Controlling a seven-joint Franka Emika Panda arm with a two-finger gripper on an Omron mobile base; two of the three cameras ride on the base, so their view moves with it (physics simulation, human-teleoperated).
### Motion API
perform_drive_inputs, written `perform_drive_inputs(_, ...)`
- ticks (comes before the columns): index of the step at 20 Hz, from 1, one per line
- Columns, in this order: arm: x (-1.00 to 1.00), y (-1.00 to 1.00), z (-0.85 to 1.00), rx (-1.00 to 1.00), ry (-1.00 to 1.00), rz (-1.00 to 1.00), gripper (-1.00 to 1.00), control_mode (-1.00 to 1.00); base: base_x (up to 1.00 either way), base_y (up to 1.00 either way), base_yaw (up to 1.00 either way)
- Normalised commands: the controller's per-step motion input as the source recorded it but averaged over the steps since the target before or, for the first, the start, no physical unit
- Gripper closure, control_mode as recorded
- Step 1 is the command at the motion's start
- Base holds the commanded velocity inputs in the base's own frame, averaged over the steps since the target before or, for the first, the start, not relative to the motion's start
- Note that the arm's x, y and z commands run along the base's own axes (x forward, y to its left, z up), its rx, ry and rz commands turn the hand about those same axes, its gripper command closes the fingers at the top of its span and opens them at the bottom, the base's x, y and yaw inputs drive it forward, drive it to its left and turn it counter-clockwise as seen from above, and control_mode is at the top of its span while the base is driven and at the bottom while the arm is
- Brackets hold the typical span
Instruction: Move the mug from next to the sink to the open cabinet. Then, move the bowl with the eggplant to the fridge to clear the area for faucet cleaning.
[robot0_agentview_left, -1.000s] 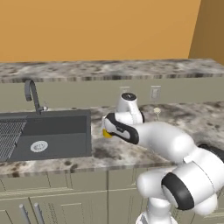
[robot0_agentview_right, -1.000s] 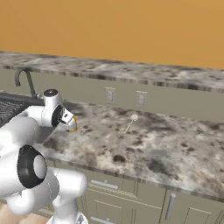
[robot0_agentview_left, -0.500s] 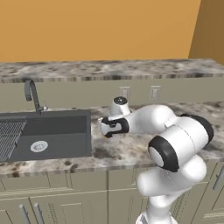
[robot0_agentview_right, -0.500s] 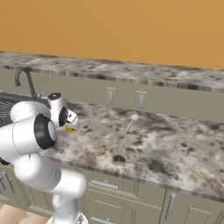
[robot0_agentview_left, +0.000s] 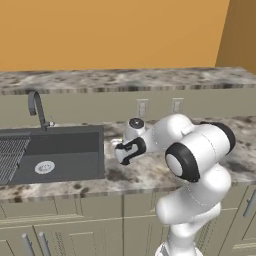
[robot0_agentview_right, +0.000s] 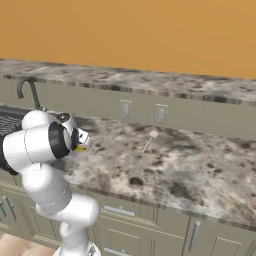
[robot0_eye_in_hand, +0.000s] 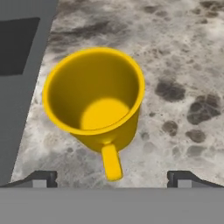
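Note:
The yellow mug (robot0_eye_in_hand: 94, 98) stands upright on the speckled stone counter, just right of the dark grey sink (robot0_eye_in_hand: 19, 65), its handle pointing toward my hand. My gripper (robot0_eye_in_hand: 115, 180) hovers over it, open, with one fingertip on each side of the handle and nothing between them. From the right base view a sliver of the mug (robot0_agentview_right: 81, 148) peeks out beside my hand. In the left base view my hand (robot0_agentview_left: 127, 150) hangs low over the counter, right of the sink (robot0_agentview_left: 50, 155). The faucet (robot0_agentview_left: 36, 107) rises behind the basin.
A raised stone ledge (robot0_agentview_left: 150, 80) runs behind the counter, with two wall outlets (robot0_agentview_left: 142, 106) below it. A small white round-headed stick (robot0_agentview_right: 151, 136) lies on the counter to the right. Cabinet fronts (robot0_agentview_right: 150, 225) sit under the counter edge.
The arm has folded, its elbow swinging up. The hand has stayed low by the mug, jaws still wide.

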Motion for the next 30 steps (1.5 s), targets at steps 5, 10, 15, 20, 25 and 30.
perform_drive_inputs(5,0.47,0.00,-0.06,0.00,-0.05,0.01,-1.00,-1.00,0.00,0.00,0.00)
perform_drive_inputs(10,0.39,0.02,-0.03,0.00,0.00,0.00,-1.00,-1.00,0.00,0.00,0.00)
perform_drive_inputs(15,-0.15,0.13,-0.09,0.00,0.03,0.01,-1.00,-1.00,0.00,0.00,0.00)
perform_drive_inputs(20,0.01,0.00,0.00,0.00,0.00,0.00,-1.00,-1.00,0.00,0.00,0.00)
perform_drive_inputs(25,0.10,0.00,-0.03,-0.01,0.00,0.00,1.00,-1.00,0.00,0.00,0.00)
perform_drive_inputs(30,0.00,0.00,0.00,0.00,0.00,0.00,1.00,-1.00,0.00,0.00,0.00)
